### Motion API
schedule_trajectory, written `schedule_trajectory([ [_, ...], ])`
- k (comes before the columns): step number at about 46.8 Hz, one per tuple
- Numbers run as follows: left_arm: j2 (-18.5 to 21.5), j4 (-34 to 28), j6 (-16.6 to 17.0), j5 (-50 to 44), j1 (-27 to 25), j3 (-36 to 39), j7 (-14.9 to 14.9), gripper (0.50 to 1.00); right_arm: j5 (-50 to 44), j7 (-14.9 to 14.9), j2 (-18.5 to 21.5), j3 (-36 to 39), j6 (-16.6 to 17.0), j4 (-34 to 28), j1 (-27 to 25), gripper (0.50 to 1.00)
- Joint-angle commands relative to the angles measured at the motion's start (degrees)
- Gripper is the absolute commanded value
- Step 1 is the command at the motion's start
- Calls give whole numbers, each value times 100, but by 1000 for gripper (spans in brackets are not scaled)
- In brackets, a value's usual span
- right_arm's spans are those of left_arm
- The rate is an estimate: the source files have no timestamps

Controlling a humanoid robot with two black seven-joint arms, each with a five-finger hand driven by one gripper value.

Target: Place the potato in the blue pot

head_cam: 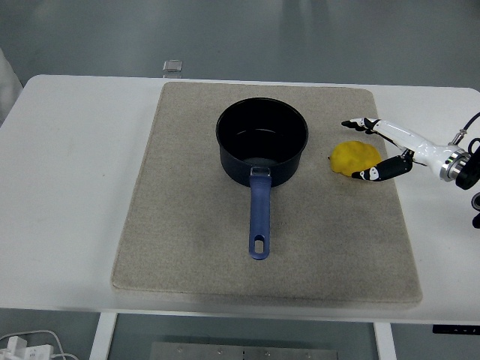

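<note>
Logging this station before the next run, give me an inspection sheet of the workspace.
Surface: white table with beige mat.
Job's things: blue pot on the mat, handle toward the near edge, nothing seen inside; potato on the mat to its right.
Clutter: small clear square item at the far edge.
Robot hands: right robot hand open around the potato, not closed; left not in view.
Cables: white cable under the table, near left.
Surroundings: grey floor.

bright even overhead light; soft shadows under pot [262, 141]; sharp focus, no glare.
</note>
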Motion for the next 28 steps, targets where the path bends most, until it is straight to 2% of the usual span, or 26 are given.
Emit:
schedule_trajectory([
  [1, 0, 0, 0, 0, -4, 0, 0, 999, -44, -2, 141, -29, -36, -167, 13, 940],
  [8, 0, 0, 0, 0, 4, 0, 0, 999, -273, 33, 229, -47, -45, -431, -5, 938],
  [23, 0, 0, 0, 0, 4, 0, 0, 999, -300, 60, 238, -56, -36, -466, -22, 928],
  [28, 0, 0, 0, 0, 4, 0, 0, 999, -300, 68, 317, -56, -27, -536, -31, 903],
])
